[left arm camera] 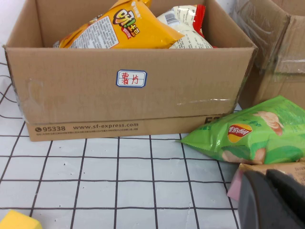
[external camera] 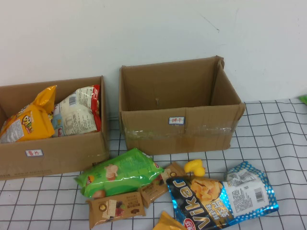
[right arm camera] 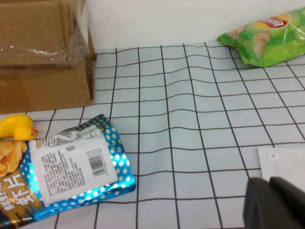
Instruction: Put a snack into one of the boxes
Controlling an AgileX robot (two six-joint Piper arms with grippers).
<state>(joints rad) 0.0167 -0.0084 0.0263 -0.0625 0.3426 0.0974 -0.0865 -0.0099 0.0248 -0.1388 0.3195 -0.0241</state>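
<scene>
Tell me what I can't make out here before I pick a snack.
- Left gripper: left wrist view, cut off by the frame corner; out of the high view.
- Right gripper: right wrist view, same cut-off, though shut.
- Orange packet: high view, bottom edge cuts it.
- Brown snack bars: partly under the green chip bag.
- Left box: high view, left edge cuts it.

Left box: white label reads "薯片" in red; front wall printed "95338 www.sf-express.com". Blue bag: "Vikar" in white letters. Green bag: Lay's logo. Right box label: illegible.
</scene>
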